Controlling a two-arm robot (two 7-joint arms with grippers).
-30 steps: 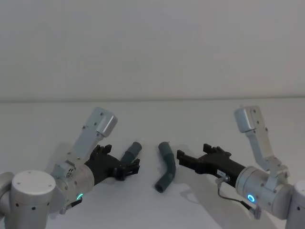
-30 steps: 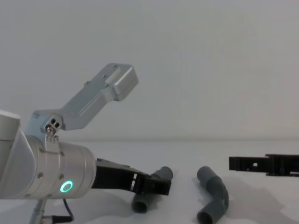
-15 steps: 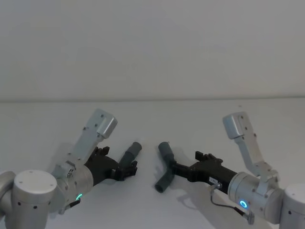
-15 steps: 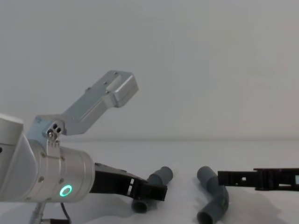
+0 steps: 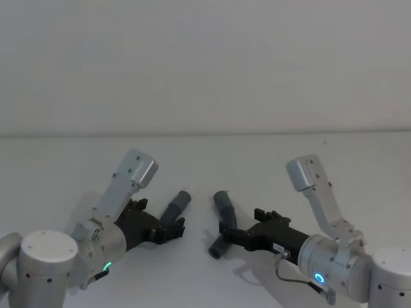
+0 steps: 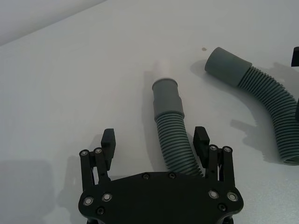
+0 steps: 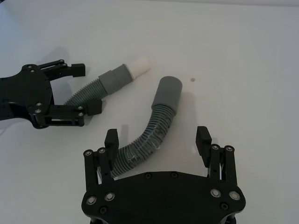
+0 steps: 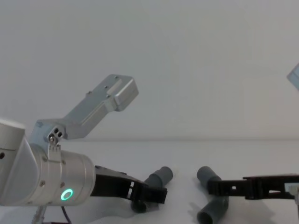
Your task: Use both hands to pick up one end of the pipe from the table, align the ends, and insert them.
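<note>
Left wrist view: your left gripper [image 6: 154, 137] is spread wide, its fingers [image 6: 108, 140] standing either side of the ribbed stretch of the pipe [image 6: 175, 140], just behind the white-tipped end [image 6: 166, 95]; the hose lies closer to one finger than the other, and nothing is pinched; the pipe rests flat on the table [image 6: 70, 84]. In the right wrist view, your right gripper [image 7: 157, 136] is spread as well, straddling the ribbed hose behind the plain open end [image 7: 169, 91]; here too the hose runs near one finger, with a clear gap to the other. In the head view, both grippers sit low over the table; the two ends lie between them, near each other but apart, both pointing away from the robot.
</note>
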